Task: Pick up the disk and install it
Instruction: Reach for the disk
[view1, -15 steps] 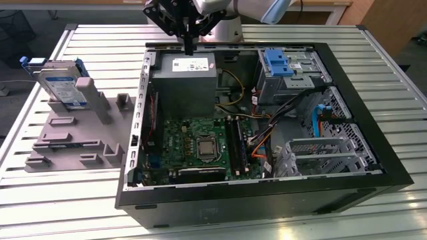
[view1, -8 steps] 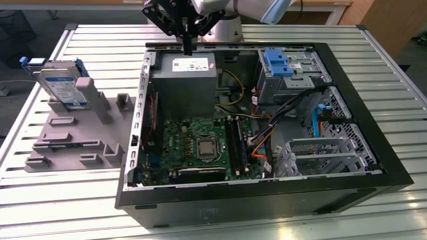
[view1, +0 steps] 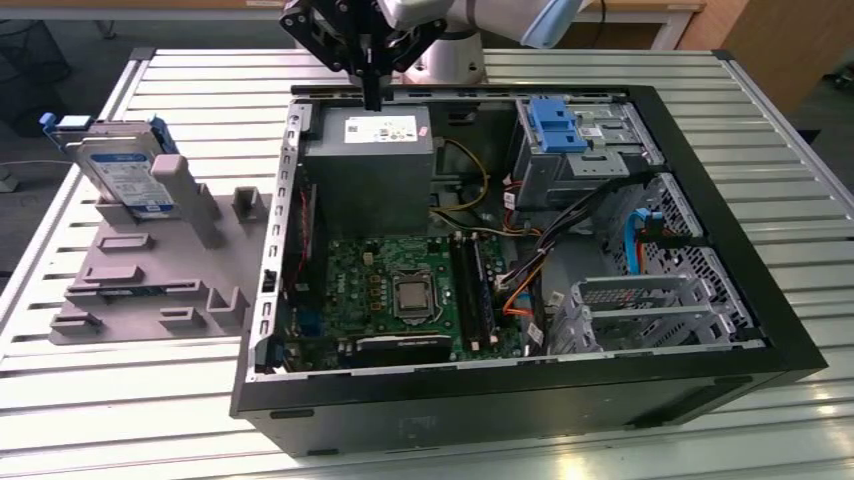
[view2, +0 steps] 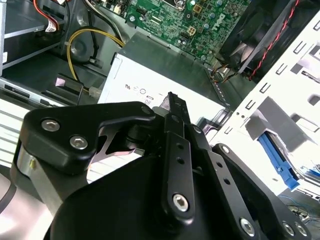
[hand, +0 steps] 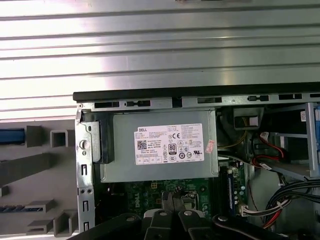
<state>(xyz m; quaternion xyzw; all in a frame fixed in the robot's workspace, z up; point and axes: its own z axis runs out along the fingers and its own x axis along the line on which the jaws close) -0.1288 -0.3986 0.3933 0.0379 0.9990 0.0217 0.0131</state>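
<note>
Gripper (view1: 371, 98): matte black metal fingers pressed together, hanging over smooth grey box (view1: 367, 160).
Disk (view1: 123, 178): flat silver rectangle, bright blue plastic frame, propped upright in blocky grey stand (view1: 160, 275), exterior view's left, well apart.

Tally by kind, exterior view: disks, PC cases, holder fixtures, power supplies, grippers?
disk: 1
PC case: 1
grey holder fixture: 1
power supply: 1
gripper: 1
Total: 5
</note>
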